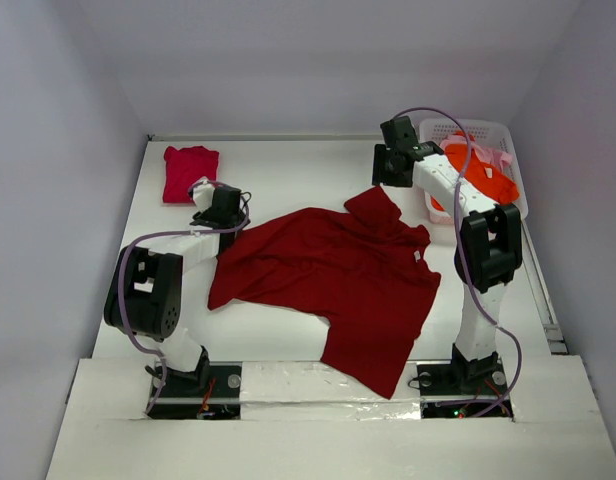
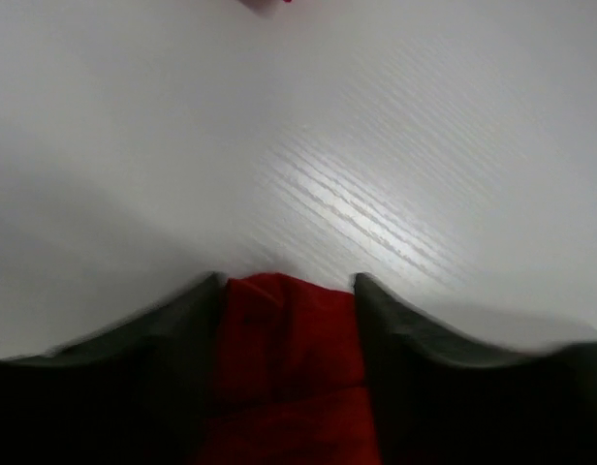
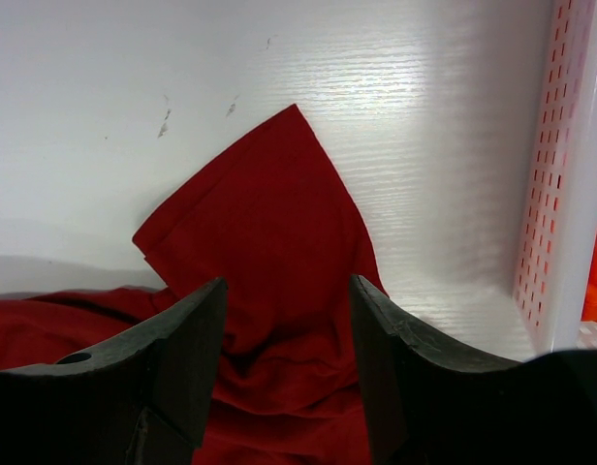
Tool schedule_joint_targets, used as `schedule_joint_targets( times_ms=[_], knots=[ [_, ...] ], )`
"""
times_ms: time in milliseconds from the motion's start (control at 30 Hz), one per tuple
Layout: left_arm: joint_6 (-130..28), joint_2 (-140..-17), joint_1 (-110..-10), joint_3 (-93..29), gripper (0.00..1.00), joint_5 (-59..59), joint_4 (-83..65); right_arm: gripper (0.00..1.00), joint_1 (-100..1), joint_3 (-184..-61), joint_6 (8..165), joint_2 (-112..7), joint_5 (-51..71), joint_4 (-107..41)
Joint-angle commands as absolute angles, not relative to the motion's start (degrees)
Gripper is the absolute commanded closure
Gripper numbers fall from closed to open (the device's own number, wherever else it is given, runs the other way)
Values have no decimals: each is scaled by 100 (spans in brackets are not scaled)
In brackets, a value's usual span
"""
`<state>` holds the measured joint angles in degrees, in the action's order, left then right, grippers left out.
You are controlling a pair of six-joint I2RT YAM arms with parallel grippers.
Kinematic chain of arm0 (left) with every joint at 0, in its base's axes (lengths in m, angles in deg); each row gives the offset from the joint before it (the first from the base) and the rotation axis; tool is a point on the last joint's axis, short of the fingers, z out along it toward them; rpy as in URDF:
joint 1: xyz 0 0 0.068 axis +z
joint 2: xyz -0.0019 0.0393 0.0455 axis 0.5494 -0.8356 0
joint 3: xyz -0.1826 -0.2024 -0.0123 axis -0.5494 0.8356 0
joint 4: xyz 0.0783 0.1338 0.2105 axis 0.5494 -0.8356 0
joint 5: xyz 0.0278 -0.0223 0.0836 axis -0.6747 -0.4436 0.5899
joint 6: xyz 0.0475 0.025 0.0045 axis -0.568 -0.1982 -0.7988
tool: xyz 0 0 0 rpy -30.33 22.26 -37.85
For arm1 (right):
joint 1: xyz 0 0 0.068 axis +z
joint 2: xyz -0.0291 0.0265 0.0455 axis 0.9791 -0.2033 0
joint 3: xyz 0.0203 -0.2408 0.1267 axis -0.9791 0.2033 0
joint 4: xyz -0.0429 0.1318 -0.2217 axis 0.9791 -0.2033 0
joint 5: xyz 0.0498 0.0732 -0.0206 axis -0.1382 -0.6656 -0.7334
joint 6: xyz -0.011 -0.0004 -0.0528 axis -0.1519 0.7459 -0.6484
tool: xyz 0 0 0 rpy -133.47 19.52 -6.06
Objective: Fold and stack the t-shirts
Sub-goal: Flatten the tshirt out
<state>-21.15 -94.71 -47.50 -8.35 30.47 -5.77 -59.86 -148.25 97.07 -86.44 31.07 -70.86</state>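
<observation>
The large dark red t-shirt [image 1: 333,275] lies spread and rumpled across the middle of the table. My left gripper [image 1: 221,213] is down at its far left corner. In the left wrist view the red cloth [image 2: 289,349] fills the gap between its parted fingers [image 2: 287,283]. My right gripper [image 1: 386,172] hovers open over the shirt's far sleeve [image 3: 265,223], which lies flat on the table below the fingers. A folded crimson-pink t-shirt [image 1: 190,172] sits at the far left. The orange t-shirt [image 1: 483,175] and the pale pink one [image 1: 503,158] are in the basket.
The white lattice basket [image 1: 508,135] stands at the far right, close beside my right arm; its wall [image 3: 560,174] shows in the right wrist view. White walls close in the table on three sides.
</observation>
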Motion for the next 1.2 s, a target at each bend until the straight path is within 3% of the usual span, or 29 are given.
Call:
schedule_joint_targets(
  times_ms=[0,33,67,100,1167],
  knots=[
    [-2162,-9468,-4765,-976,60,3031,-383,41,-5964,-15023,9711,-8585,3181,-6971],
    [-2171,-9468,-4765,-976,73,2996,-365,41,-5964,-14997,9711,-8568,3198,-6962],
    [-2189,-9451,-4765,-959,92,2978,-330,41,-5964,-14979,9711,-8568,3207,-6953],
    [-2110,-9442,-4765,-941,100,2995,-356,41,-5964,-14970,9702,-8559,3207,-6953],
    [-2848,-8467,-4765,-757,100,3365,532,42,-6016,-14821,9896,-8998,3181,-6795]
  ],
)
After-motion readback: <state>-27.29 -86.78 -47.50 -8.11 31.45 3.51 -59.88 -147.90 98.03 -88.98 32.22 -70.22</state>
